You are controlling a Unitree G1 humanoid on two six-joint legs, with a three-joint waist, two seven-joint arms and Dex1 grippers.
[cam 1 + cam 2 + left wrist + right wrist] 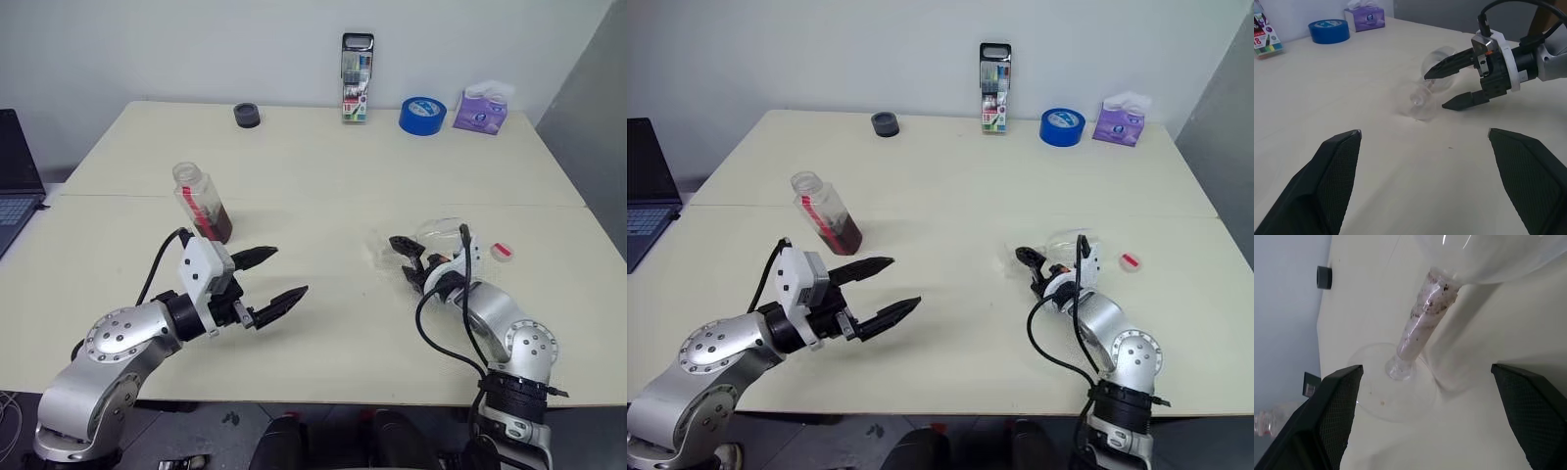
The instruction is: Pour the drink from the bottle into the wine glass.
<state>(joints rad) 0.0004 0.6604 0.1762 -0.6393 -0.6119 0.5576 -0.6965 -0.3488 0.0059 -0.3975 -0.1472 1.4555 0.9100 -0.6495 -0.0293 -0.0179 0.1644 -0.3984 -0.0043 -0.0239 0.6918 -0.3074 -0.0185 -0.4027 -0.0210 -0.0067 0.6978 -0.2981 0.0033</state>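
Where the table point(323, 176) meets the left edge, we note a laptop point(15, 176); along the far side sit a dark roll point(247, 116), a marker pack point(357, 78), blue tape point(422, 115) and tissues point(481, 108). The uncapped bottle point(201, 204) stands upright left of centre, drink point(216, 223) low inside. Just before it the left gripper point(271, 277) hangs level, fingers spread, empty. Right of centre the wine glass point(1432, 81) lies on its side; the right gripper point(409, 262) straddles its stem with fingers spread. A cap point(502, 252) lies beyond.
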